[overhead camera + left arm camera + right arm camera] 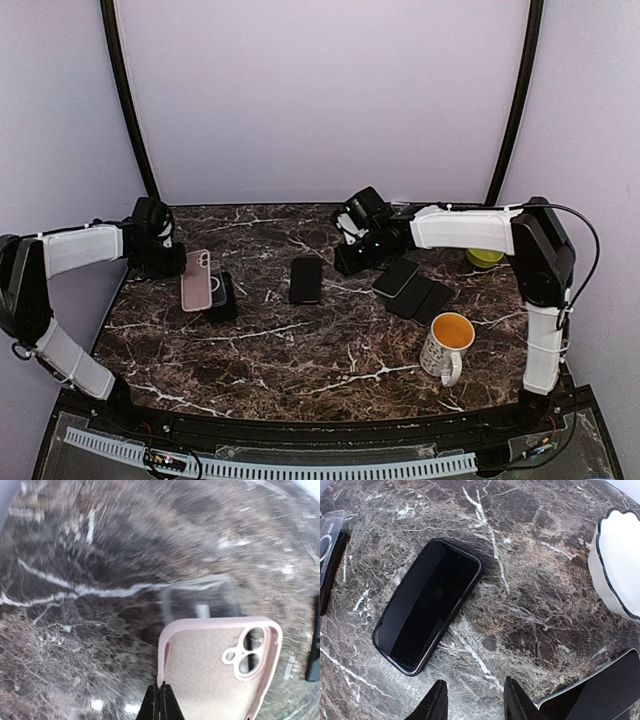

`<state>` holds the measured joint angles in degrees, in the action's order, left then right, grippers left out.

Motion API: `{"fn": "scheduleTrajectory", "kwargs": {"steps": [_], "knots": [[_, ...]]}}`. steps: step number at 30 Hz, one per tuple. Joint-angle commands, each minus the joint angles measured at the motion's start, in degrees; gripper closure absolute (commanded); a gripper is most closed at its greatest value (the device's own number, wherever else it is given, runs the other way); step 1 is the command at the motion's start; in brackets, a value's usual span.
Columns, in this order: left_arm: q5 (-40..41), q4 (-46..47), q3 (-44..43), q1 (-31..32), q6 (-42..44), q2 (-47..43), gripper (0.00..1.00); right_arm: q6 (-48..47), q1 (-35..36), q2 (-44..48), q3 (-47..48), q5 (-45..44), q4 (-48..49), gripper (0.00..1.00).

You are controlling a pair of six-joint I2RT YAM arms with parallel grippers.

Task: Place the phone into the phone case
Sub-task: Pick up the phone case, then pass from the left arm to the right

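A pink phone case with a camera cutout hangs tilted just above the table, inside facing up. My left gripper is shut on the case's left rim. From above, the pink phone case sits at the left of the table, with the left gripper at its far-left side. A black phone lies screen up in the middle of the table. My right gripper hovers open to its right. In the right wrist view the phone lies up and left of the right gripper, whose fingers hold nothing.
A clear case lies under and beyond the pink one, on a dark case. Three more dark phones lie at the right. An orange-lined mug stands front right and a yellow-green bowl behind. The table is dark marble.
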<state>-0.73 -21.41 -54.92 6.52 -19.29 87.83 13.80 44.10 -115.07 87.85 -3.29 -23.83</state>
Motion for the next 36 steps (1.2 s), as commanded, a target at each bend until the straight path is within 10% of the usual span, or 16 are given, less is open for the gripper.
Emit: {"fn": "scheduleTrajectory", "kwargs": {"steps": [1, 13, 22, 25, 29, 32, 36], "knots": [[8.39, 2.38, 3.52, 7.91, -0.04, -11.2, 1.0, 0.11, 0.96, 4.93, -0.14, 5.12, 2.89, 0.61], [28.26, 12.5, 4.17, 32.42, -5.94, -21.53, 1.0, 11.17, 8.95, 9.33, -5.72, 28.35, 36.32, 0.37], [30.88, 18.83, 3.83, 38.97, -4.07, -20.68, 1.0, 12.21, 11.0, 1.27, 2.57, 21.77, 30.47, 0.29], [29.51, 19.38, 4.01, 39.38, -3.95, -20.87, 1.0, 12.31, 11.01, 0.12, 3.68, 22.8, 30.47, 0.43], [27.38, 19.53, 4.1, 39.6, -2.7, -20.77, 1.0, 12.11, 10.93, -0.19, 4.02, 25.3, 30.49, 0.94], [22.95, 19.79, 3.89, 39.61, -0.17, -20.47, 0.99, 11.74, 10.27, 2.3, 2.03, 26.94, 30.46, 1.0], [17.2, 14.89, 0.17, 39.62, 2.76, -18.0, 0.39, 11.4, 7.77, 6.58, -2.11, 28.89, 24.69, 1.0]]}}
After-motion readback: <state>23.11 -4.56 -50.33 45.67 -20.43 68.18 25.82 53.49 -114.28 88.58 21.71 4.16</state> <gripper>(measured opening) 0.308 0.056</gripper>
